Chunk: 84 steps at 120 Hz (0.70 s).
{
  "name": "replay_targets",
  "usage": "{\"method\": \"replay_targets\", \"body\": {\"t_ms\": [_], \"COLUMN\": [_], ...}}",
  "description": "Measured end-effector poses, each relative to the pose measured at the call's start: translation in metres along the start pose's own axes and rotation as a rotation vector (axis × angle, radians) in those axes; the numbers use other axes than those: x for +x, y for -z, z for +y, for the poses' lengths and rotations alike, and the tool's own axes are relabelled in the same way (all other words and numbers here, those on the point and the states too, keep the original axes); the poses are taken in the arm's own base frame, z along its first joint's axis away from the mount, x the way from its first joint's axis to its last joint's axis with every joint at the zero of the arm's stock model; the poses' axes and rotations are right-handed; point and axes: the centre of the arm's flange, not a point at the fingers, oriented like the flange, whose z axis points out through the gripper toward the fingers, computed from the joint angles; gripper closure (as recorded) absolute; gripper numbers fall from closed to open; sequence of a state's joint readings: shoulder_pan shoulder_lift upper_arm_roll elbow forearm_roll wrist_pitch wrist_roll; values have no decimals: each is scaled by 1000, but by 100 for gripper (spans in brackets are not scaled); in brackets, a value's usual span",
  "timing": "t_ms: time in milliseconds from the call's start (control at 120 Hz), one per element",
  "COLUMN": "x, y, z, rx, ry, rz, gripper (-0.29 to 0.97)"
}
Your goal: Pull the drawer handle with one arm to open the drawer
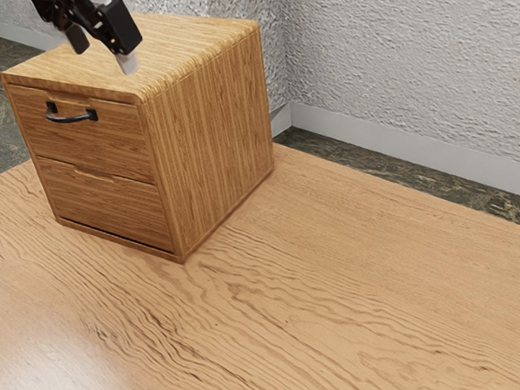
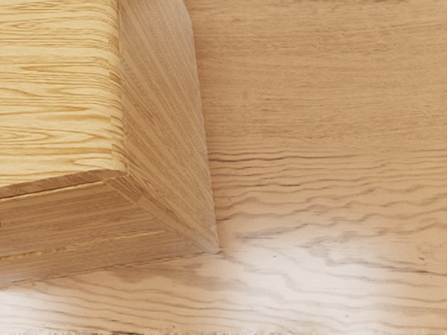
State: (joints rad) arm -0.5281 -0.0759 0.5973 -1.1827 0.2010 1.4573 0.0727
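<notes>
exterior view: the hand [image 1: 104,49] is held open and empty over the cabinet [image 1: 200,56]; the drawer handle [image 1: 70,115] is found below it, lying sideways.

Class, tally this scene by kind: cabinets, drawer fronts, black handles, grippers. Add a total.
cabinet: 1
drawer fronts, upper drawer front and lower drawer front: 2
black handle: 1
gripper: 1
Total: 5
</notes>
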Motion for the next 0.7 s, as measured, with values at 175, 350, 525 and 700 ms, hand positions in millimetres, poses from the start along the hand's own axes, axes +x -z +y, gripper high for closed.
{"method": "replay_targets", "body": {"t_ms": [175,350,525,700], "x": [0,-32,-125,-177], "y": [-8,-66,-112,-112], "z": [7,15,58,17], "rx": [-14,-220,-197,-69], "ry": [-12,-54,-247,-367], "rz": [-23,-138,-216,-152], "gripper": [0,0,0,0]}}
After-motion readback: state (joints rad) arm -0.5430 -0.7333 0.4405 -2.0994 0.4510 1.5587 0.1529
